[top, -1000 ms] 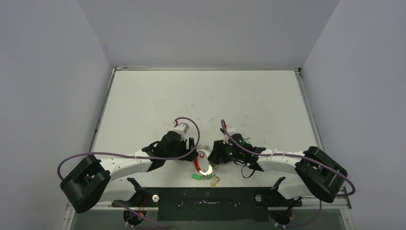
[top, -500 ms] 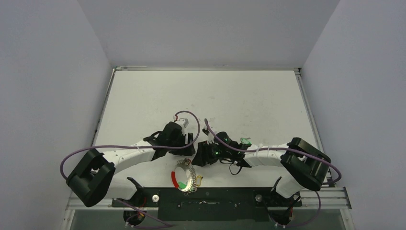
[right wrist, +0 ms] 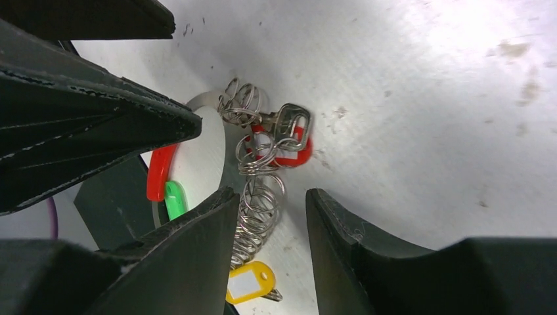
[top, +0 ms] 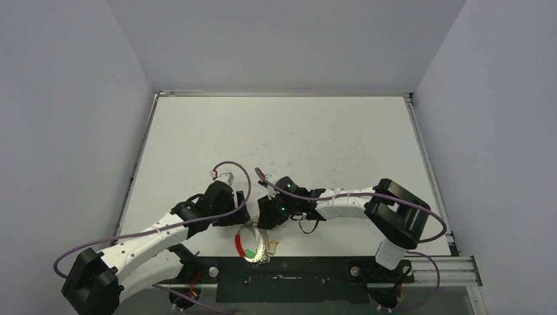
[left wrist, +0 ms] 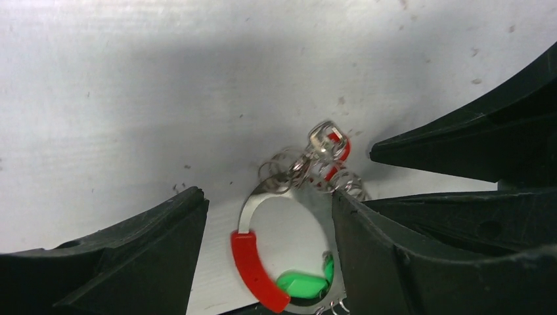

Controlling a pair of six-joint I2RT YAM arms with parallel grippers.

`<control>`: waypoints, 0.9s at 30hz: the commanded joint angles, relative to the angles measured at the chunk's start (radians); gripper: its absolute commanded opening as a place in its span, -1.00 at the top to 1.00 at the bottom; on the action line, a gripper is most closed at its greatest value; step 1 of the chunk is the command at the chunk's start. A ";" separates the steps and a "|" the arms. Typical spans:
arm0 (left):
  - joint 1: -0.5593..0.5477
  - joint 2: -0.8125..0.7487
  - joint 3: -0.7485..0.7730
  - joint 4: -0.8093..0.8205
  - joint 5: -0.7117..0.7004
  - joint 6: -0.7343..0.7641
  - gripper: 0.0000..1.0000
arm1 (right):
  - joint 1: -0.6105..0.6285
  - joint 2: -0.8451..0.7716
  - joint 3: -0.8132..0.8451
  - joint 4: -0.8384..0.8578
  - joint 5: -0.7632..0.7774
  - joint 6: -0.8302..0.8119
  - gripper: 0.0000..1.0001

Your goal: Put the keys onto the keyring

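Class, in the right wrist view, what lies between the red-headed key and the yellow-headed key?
Silvery wire coils stretch between the red-headed key and the yellow-headed key, shown in the right wrist view.

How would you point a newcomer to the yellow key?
Near the front edge of the table, the keyring with a red segment lies between the two arms. The yellow key sits just right of it in the top view; the red key and green key differ by head colour.

We see keyring (left wrist: 255, 272): shiny metal w/ glossy red plastic seg; keys (right wrist: 249, 283) w/ glossy plastic heads; table (left wrist: 131, 98) matt, scuffed.
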 commanded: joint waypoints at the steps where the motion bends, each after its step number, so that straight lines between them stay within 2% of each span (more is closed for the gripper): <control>1: 0.004 -0.051 -0.050 -0.081 0.007 -0.098 -0.33 | 0.029 0.046 0.069 -0.006 -0.014 -0.038 0.15; 4: 0.004 -0.052 -0.086 -0.036 0.029 -0.108 -0.18 | 0.031 0.075 0.095 -0.016 0.018 -0.036 0.21; 7: 0.004 -0.031 -0.089 0.001 0.029 -0.104 -0.05 | 0.031 0.099 0.131 -0.036 0.052 -0.036 0.45; 10: 0.004 -0.009 -0.062 0.018 0.021 -0.072 -0.04 | 0.031 0.128 0.155 -0.046 0.071 -0.044 0.68; 16: 0.003 0.008 -0.008 0.019 0.017 -0.001 -0.04 | 0.004 0.135 0.170 -0.053 0.107 -0.036 0.99; 21: 0.003 -0.006 -0.006 0.019 0.029 0.007 -0.04 | -0.081 0.085 0.117 -0.042 0.118 -0.013 1.00; 24: 0.003 -0.006 -0.014 0.006 0.033 -0.020 -0.04 | -0.124 0.061 0.088 -0.030 0.060 -0.034 0.99; 27: 0.003 0.016 -0.032 0.014 0.032 -0.037 -0.03 | -0.125 0.054 0.089 -0.059 0.004 -0.082 0.81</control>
